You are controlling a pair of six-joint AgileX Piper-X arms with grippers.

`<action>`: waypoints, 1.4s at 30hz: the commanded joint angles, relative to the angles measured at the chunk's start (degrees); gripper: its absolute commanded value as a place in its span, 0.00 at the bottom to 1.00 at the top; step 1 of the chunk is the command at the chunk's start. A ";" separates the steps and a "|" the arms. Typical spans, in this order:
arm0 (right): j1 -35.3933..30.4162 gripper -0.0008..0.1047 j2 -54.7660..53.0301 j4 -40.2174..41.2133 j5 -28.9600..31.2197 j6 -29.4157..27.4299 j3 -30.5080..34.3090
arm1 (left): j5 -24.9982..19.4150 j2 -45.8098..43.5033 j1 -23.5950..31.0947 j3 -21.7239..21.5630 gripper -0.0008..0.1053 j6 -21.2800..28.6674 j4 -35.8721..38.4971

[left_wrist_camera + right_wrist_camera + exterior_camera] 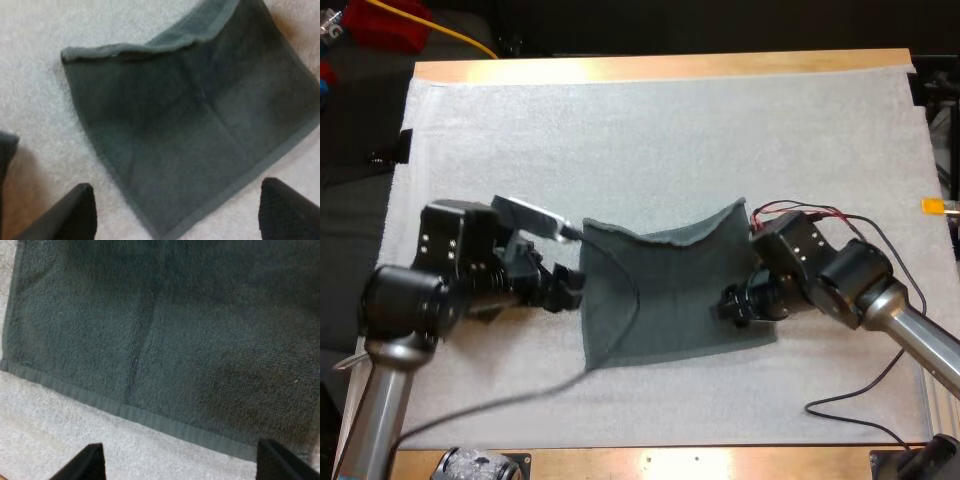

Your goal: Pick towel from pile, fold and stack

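A dark grey-green towel (665,290) lies spread flat on the white mat (650,130), its far edge slightly curled. My left gripper (565,288) sits at the towel's left edge, open, with both fingertips (80,210) wide apart just short of the cloth (200,125). At the towel's right edge my right gripper (732,305) is well above the table and open too. Its fingertips (87,462) stand apart over the bare mat beside the towel's hemmed border (150,415). Neither gripper holds anything.
The mat covers most of the wooden table (660,66). A black cable (620,340) from the left arm trails across the towel's left part. Bare mat stretches behind and in front of the towel.
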 commanded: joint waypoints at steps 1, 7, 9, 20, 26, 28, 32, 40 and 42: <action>0.83 0.50 -0.46 0.69 1.45 0.32 -0.10 | -2.06 -0.89 -1.67 -0.34 0.63 -0.72 0.23; 2.90 0.20 -0.46 -3.82 4.33 0.55 -0.10 | -5.51 -1.44 -7.23 -0.34 0.63 -2.96 0.23; 2.86 0.15 -0.42 -6.06 4.87 1.59 -0.10 | -6.53 -1.44 -8.47 -0.34 0.63 -3.23 0.23; 2.86 0.02 3.86 -13.19 5.53 1.98 -0.10 | -7.50 -1.44 -9.69 -0.34 0.63 -3.61 0.11; 2.86 0.02 8.02 -15.00 5.53 1.95 -0.28 | -7.50 -1.44 -9.69 -0.34 0.63 -3.61 0.11; 2.86 0.02 9.39 -16.04 5.53 1.95 -0.36 | -7.50 -1.44 -9.69 -0.34 0.63 -3.61 0.11; 2.86 0.02 11.72 -18.43 5.53 1.95 -0.36 | -7.50 -1.44 -9.69 -0.34 0.63 -3.61 0.11; 0.47 0.02 17.21 -20.95 3.97 3.64 -2.76 | -7.50 -1.44 -9.69 -0.34 0.63 -3.61 0.23; 0.12 0.02 18.77 -21.11 3.14 3.64 -3.80 | -7.50 -1.44 -9.69 -0.34 0.63 -3.61 0.23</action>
